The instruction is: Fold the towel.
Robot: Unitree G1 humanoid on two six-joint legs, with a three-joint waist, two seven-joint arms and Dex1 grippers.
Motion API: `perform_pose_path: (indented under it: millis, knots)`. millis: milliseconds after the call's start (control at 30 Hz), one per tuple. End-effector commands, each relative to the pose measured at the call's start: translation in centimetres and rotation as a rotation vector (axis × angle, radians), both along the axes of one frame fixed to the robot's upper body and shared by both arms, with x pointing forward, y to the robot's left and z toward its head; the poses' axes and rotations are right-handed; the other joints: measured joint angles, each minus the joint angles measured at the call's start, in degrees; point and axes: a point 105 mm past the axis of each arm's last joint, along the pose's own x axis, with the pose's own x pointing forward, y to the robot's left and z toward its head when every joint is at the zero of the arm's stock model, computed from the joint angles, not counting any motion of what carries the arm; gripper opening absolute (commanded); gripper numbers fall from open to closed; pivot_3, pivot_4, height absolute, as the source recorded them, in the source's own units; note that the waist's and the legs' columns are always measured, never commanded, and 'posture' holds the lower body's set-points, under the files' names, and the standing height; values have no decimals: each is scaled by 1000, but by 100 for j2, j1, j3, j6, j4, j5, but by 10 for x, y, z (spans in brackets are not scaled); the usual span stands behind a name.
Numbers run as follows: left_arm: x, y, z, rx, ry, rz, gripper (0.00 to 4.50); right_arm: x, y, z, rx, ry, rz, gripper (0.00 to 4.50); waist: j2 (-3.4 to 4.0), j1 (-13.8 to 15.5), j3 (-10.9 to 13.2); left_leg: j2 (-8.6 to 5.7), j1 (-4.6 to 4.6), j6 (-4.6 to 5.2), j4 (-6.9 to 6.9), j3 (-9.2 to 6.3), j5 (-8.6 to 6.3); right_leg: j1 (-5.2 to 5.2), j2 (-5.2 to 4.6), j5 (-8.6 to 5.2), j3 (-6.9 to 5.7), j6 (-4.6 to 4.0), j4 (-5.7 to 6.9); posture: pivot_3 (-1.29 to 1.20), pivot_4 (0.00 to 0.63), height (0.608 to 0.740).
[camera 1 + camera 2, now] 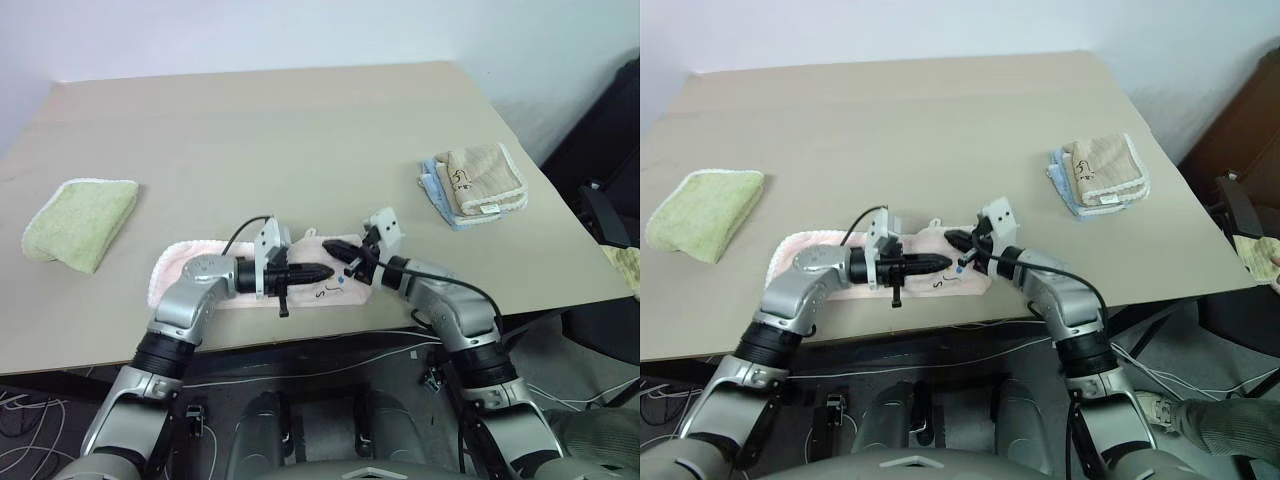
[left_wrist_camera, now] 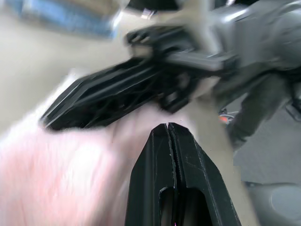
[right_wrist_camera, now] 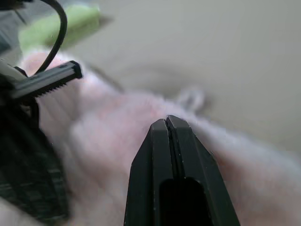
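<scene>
On the table [image 1: 300, 130], fluffy pink towel [image 1: 180, 262].

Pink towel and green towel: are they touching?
Apart. The left eye view shows bare table between the pink towel and the green towel.

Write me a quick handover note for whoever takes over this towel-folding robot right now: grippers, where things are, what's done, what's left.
Left gripper: shut, nothing held, over the pale pink terry-cloth towel.
Right gripper: shut, nothing held, over the same towel, tip close to the left gripper's.
The pink towel lies as a long strip at the near edge of the tan table, between the folded light green towel on the robot's left and the stacked tan and blue towels on its right.
Done: how far it is folded cannot be told.
Left: probably grip an end and fold the strip shorter.
</scene>
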Motion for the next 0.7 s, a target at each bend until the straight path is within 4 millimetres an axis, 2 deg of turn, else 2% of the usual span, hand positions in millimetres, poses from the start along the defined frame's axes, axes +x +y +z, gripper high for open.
perform_pose_path:
  millis: [33,133,233,300,333,400,500,700]
  knots:
    - [-1,-4,-1,0,-23,11,43,-2,2,-18,-62,4,-5,0,-2,9,-3,0,5,0,1,-2,0,7,0,-1,-1,-1,1,0,150,740]
    - [5,0,-7,15,-29,67,43,5,-2,-28,-106,-3,-44,0,-2,-3,-3,3,63,-19,-2,-19,-12,59,-2,-3,-11,-6,-9,0,150,740]
    - [10,3,-4,8,-49,92,43,12,-3,-21,-95,-25,-56,0,5,-14,-11,12,101,-22,-15,-35,-14,80,-1,7,-22,-20,-40,0,150,740]
    - [13,6,7,-28,-48,99,43,15,-5,-11,-77,-48,-42,0,5,-14,-12,14,100,-22,-31,-35,-14,81,3,28,-22,-25,-66,0,150,740]
    - [12,6,15,-66,-43,97,203,14,-5,-6,-63,-56,-22,0,5,-13,-11,14,99,-22,-37,-34,-14,80,3,33,-22,-27,-73,0,150,740]
    - [12,7,34,-158,-40,106,570,11,-4,6,-30,-71,18,364,5,-8,-11,14,97,-23,-47,-33,-14,75,4,34,-22,-28,-77,0,150,740]
    - [7,20,80,-385,49,100,1578,4,-2,30,35,-89,85,1231,5,-6,-9,13,76,-25,-62,-33,-10,74,8,31,-19,-26,-84,0,150,740]
    - [-7,63,110,-381,58,147,3575,-15,3,68,68,-154,232,3243,5,-16,-7,8,63,-9,-84,-37,3,60,23,22,-16,-2,-84,0,150,740]
